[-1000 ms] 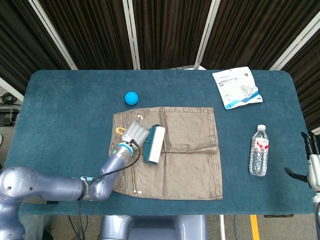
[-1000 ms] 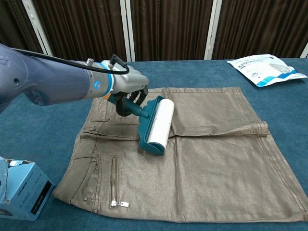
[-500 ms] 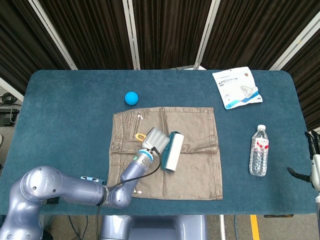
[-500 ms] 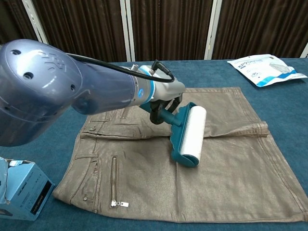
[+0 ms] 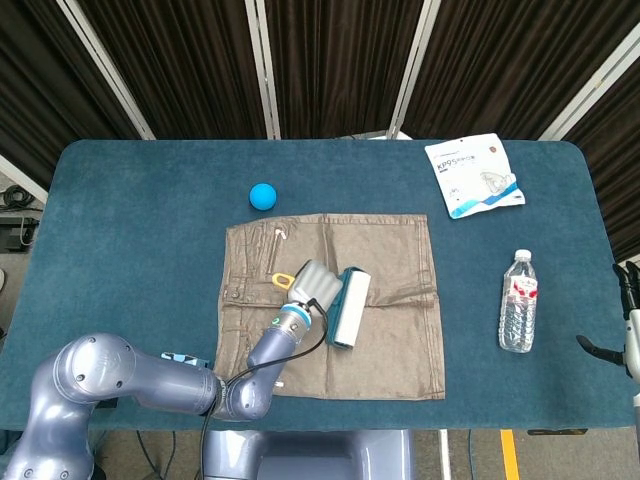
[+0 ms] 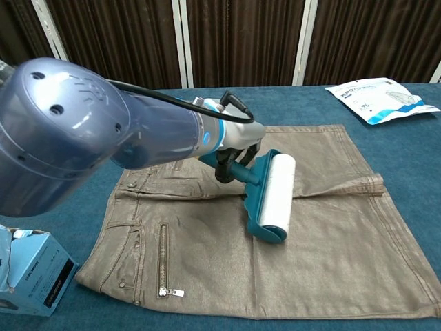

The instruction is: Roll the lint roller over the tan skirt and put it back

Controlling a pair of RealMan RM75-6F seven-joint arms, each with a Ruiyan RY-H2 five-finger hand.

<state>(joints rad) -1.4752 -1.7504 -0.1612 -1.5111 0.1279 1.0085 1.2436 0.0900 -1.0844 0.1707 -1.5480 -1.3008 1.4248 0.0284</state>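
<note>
Dark curtains [image 5: 330,60] with pale poles hang behind a table [image 5: 130,220] covered in blue cloth. Most of the left arm fills the chest view and hides the far left side of the table there. Its left hand [image 6: 231,148] is half hidden by the wrist, but the fingers are wrapped around the teal handle of the roller [image 6: 270,196], so it holds the roller. The roller lies with its white drum on the skirt [image 6: 331,234], near the middle, just by a fold that runs across the cloth. The skirt is spread flat, with its zip and waist toward the left. The right hand [image 5: 628,325] peeks in at the right edge of the head view, cut off by the frame; it is wide open. A small box [image 6: 31,272] sits at the bottom left of the chest view, partly cut off. A blue ball [image 5: 263,195] rests just beyond the skirt. A water bottle [image 5: 518,300] lies to the right, well apart from the skirt. A white and blue packet [image 5: 472,175] sits in the far right corner
</note>
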